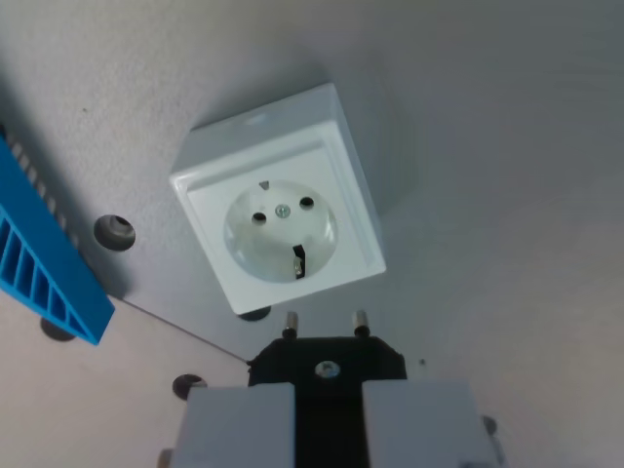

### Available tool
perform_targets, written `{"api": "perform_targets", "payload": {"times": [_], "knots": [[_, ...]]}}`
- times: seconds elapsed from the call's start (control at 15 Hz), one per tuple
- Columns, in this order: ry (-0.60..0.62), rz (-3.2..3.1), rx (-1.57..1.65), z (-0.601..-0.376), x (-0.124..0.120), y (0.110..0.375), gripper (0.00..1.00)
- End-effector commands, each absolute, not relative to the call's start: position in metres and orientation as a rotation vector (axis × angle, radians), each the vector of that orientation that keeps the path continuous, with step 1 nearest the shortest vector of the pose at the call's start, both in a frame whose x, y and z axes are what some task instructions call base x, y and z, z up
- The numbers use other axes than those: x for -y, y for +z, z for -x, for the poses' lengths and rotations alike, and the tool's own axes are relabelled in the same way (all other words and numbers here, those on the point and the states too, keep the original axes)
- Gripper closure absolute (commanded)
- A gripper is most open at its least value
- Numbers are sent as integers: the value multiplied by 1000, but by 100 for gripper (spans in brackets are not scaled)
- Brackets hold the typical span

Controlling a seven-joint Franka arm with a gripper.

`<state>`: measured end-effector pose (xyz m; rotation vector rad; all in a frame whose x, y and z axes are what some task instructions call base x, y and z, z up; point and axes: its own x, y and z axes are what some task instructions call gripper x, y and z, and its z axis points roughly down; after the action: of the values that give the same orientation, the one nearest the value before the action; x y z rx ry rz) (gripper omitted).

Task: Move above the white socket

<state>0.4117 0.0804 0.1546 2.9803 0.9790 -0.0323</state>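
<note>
A white square socket [278, 200] lies on the light grey surface in the middle of the wrist view, tilted a little, with its round recess and two pin holes facing the camera. My gripper [328, 424] is at the bottom centre, its two grey fingers [244, 429] shut on a black plug [327, 363]. The plug's two metal pins [359, 320] point toward the socket. They sit just below the socket's lower edge in the picture and apart from it.
A blue ribbed plastic part [44, 263] runs along the wrist view's left edge. Several dark round holes [115, 232] sit in the grey plate near it. A seam between plates [185, 331] runs diagonally at lower left.
</note>
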Motion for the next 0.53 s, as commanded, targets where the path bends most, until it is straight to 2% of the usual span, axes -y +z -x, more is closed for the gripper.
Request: {"api": "perform_targets", "payload": {"times": [0.07,0.53], "knots": [[113,-2819,-1248,-407,-82,139,100],[121,-2787,-1283,-401,-85,118,100]]}}
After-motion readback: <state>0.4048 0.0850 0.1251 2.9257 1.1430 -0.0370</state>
